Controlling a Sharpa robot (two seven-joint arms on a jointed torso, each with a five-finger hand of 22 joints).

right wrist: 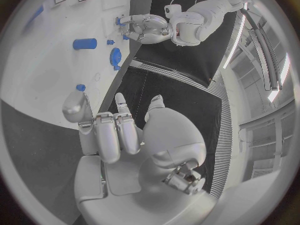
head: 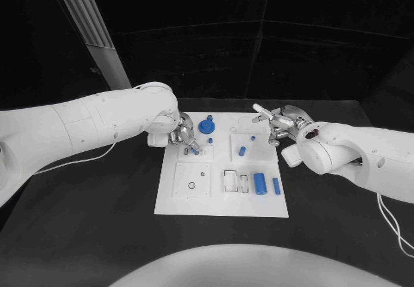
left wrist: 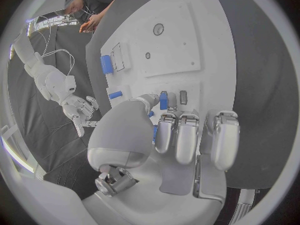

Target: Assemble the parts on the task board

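The left robot hand (head: 179, 136) hangs over the far left part of the white task board (head: 220, 206), its fingers curled down at a small blue part (head: 195, 151); the left wrist view shows a blue piece (left wrist: 163, 100) right at the fingertips, but I cannot tell whether it is pinched. The board lies in the middle of the black desk (head: 86, 227). Just beside that hand stands a blue gear-shaped part (head: 206, 126). Toward the middle lies a short blue peg (head: 242, 151), and near the board's right edge 2 blue cylinders (head: 259, 183) lie side by side. The right robot hand (head: 277, 122) hovers over the far right corner, fingers apart, holding nothing.
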